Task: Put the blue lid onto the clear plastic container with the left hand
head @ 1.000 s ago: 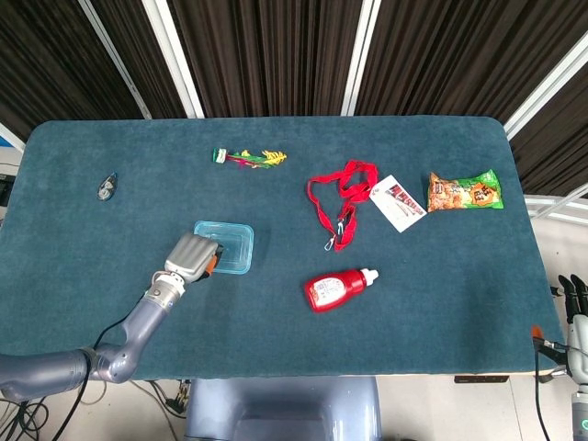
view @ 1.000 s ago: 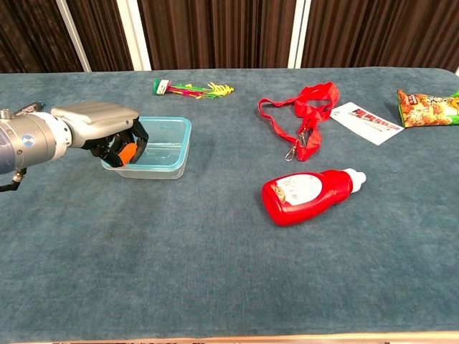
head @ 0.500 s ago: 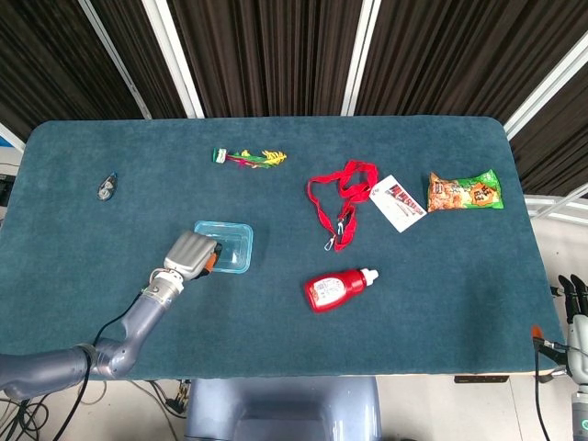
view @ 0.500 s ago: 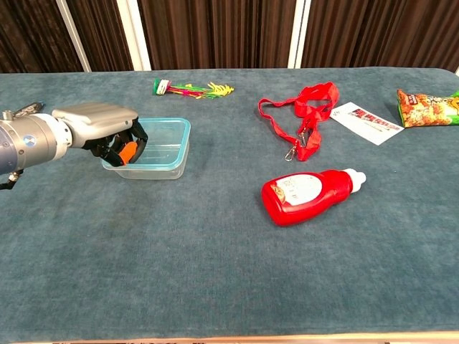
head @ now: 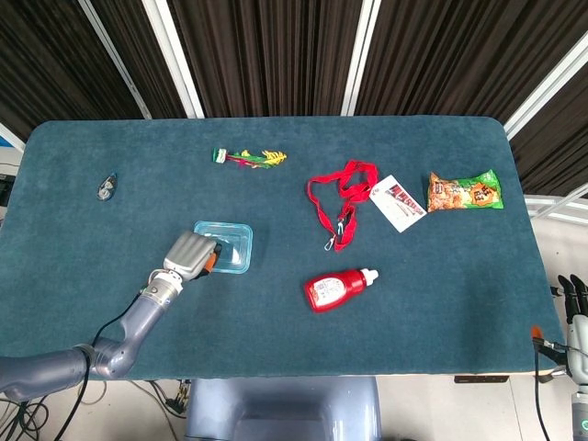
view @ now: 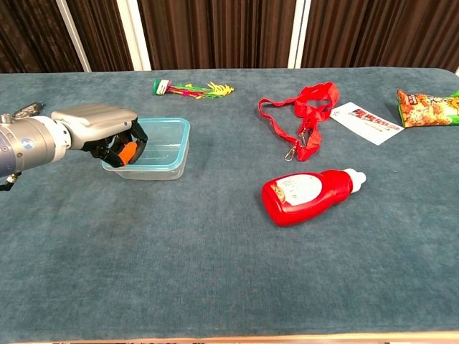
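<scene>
bottle (view: 310, 193) right of container (view: 163, 149), lanyard (view: 305, 113) behind

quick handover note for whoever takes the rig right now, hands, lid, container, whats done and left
Left hand: at the near-left corner of the clear plastic container, fingers curled down over its rim; whether it grips anything cannot be told.
Right hand: hanging off the table's right edge, away from everything; its state is unclear.
Container: upright on the table, covered by the see-through blue lid.
Blue lid: on top of the container.
Left: confirm the lid is seated, then release.
</scene>
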{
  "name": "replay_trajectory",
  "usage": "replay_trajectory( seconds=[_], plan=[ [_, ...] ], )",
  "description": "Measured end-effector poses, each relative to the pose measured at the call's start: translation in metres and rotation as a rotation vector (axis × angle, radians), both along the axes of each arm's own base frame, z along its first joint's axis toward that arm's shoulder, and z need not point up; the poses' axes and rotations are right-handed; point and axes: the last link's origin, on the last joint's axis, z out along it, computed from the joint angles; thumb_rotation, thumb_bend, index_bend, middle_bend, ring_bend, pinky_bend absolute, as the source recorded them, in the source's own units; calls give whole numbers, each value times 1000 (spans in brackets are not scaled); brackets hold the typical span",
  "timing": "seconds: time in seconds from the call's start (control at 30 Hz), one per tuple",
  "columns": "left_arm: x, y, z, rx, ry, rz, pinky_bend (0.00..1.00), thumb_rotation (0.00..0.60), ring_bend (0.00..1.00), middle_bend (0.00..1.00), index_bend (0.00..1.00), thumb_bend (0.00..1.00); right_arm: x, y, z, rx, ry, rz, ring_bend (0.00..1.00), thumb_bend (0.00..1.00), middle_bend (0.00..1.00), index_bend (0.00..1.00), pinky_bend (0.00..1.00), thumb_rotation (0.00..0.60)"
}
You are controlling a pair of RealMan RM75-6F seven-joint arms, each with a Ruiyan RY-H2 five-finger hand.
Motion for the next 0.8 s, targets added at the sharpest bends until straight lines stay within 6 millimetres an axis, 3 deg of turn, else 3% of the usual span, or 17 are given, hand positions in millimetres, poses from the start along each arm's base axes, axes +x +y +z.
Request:
replay_trajectory(
  seconds=[0.8],
  plan=[
    [-4, 3, -3, 3, -7, -13, 541, 600, 511, 706, 732, 572, 0, 0, 0, 2, -3, 0, 32, 393, 39, 56, 0, 600]
  ],
)
